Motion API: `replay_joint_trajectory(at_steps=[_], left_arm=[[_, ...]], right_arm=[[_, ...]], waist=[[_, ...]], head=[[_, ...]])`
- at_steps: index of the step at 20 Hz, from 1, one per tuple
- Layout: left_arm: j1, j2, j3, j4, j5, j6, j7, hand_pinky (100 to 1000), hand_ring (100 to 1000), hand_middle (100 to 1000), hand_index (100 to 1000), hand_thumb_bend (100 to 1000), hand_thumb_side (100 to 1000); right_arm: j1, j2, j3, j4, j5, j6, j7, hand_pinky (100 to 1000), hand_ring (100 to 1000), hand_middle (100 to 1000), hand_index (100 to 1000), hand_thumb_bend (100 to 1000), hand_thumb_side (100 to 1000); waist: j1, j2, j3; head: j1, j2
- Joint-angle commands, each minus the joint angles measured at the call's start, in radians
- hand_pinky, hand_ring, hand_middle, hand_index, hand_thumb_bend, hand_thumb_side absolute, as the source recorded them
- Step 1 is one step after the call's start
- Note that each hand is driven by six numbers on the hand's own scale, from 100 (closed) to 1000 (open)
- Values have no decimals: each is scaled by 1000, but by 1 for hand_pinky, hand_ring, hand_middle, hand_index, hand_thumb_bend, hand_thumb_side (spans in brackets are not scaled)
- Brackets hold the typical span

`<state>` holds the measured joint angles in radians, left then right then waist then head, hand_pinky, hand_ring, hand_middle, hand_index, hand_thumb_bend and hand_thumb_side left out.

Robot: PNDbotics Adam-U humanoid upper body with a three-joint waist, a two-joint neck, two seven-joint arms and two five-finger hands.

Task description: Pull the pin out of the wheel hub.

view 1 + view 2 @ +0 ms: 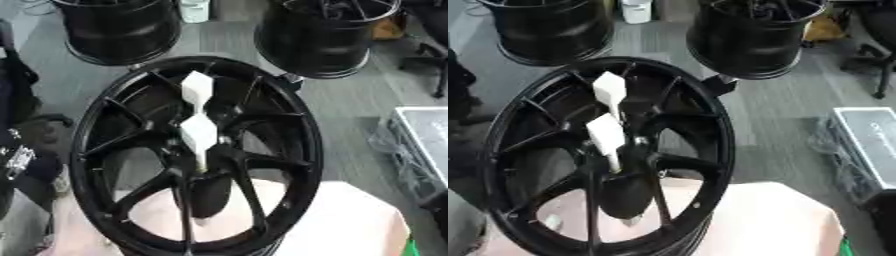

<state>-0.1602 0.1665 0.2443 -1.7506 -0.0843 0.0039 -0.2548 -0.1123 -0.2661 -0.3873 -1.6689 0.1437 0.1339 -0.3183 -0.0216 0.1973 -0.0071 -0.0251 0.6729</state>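
Grey floor spreads behind a black wheel hub [197, 155] standing tilted on a pale pink surface [350, 220].

Two white pins sit among the spokes: one pin [199, 135] at the hub's centre, its narrow stem pointing down, and an upper pin [197, 87] just above it (their ends nearly meet). Two more black wheels [328, 35] stand on the floor beyond, with a white container [194, 10] between them. At right lies a wrapped grey box [868, 145]. Both robot hands have their fingers set mostly open.
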Motion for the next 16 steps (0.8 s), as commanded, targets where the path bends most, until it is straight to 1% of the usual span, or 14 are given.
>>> replay_joint_trajectory(at_steps=[1,5,8,12,13,14,16], left_arm=[[-15,6,5,-16,8,2,7,659,723,700,796,517,721],[-17,1,1,-15,9,4,6,660,724,700,796,517,720],[-18,-1,-1,-12,11,4,3,661,725,700,796,516,720],[-18,-1,-1,-11,10,4,4,658,722,699,796,516,722],[-17,-1,-1,-10,10,5,5,657,720,697,795,515,722],[-17,-1,0,-9,10,6,7,655,717,694,793,515,722],[-17,-2,0,-8,9,7,10,654,717,694,793,515,722]], right_arm=[[8,18,56,-98,-56,-39,67,661,720,755,926,139,389],[16,38,96,-93,-144,-65,101,657,710,744,923,140,390],[19,41,116,-81,-175,-82,111,654,702,735,920,143,386],[21,42,131,-75,-183,-93,117,653,699,733,919,145,380],[20,42,133,-76,-182,-94,119,653,699,732,919,162,376],[20,42,135,-77,-181,-94,120,653,698,732,919,147,380],[18,43,138,-79,-178,-95,123,653,698,733,920,146,381]], waist=[[2,-10,-2],[2,-10,0],[3,-9,1],[3,-9,1],[3,-9,1],[3,-9,1],[3,-8,1]], head=[[3,-12],[12,-6],[25,4],[28,5],[29,5],[29,5],[32,6]])
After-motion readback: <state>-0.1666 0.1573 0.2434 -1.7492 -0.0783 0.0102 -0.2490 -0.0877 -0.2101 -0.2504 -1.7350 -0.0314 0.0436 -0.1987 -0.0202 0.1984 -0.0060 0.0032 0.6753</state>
